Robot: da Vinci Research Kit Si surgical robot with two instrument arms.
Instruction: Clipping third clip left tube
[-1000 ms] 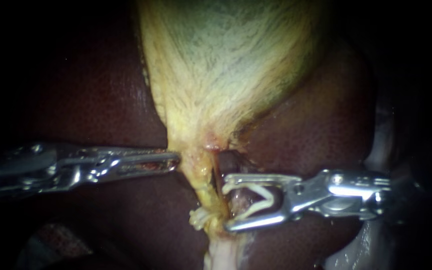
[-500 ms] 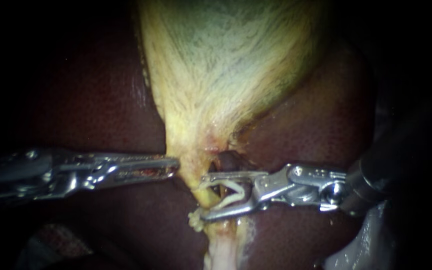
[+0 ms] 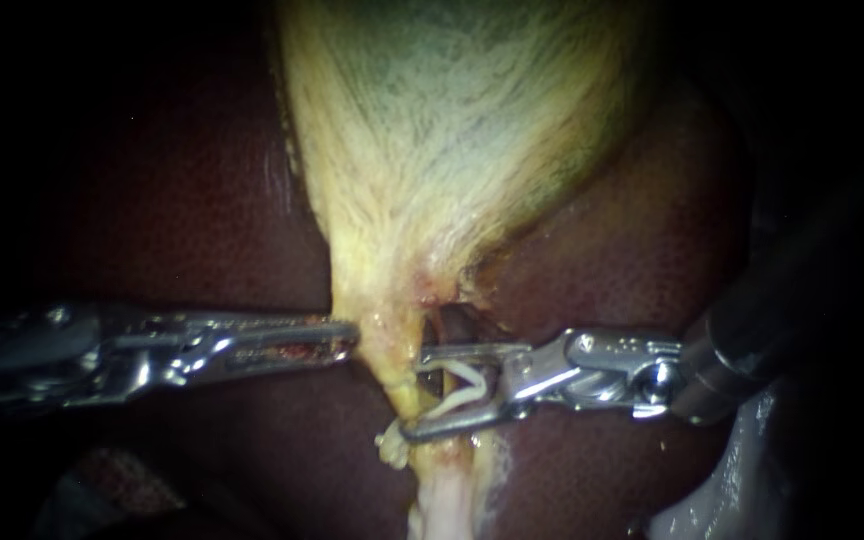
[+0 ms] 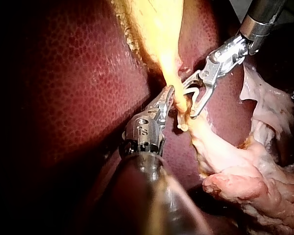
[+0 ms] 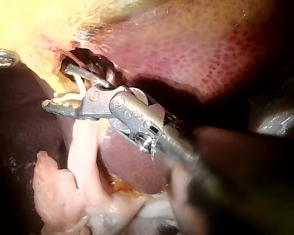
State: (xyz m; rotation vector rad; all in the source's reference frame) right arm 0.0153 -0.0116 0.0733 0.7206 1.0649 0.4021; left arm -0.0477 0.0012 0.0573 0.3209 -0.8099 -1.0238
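Note:
The yellow gallbladder (image 3: 452,130) narrows downward into the left tube (image 3: 404,385), which lies on the dark liver (image 3: 172,200). My right instrument (image 3: 414,393) comes in from the right, and its jaws hold a white V-shaped clip (image 3: 462,385). The jaws stand on either side of the tube. A white clip (image 3: 390,445) sits on the tube just below them. My left instrument (image 3: 342,335) grips the edge of the gallbladder's neck, seen also in the left wrist view (image 4: 169,98). In the right wrist view the right instrument (image 5: 56,87) carries the clip (image 5: 76,95) against the tube.
A thin dark strand (image 3: 439,335) runs to the right of the tube, behind the right instrument's upper jaw. Pale loose tissue (image 3: 442,500) hangs below the clips and spreads out in the wrist views (image 4: 245,181). Liver surrounds the field on both sides.
My right instrument has moved left, bringing its clip-holding jaws from beside the tube to around it, and the jaws have narrowed. The left instrument has kept its hold.

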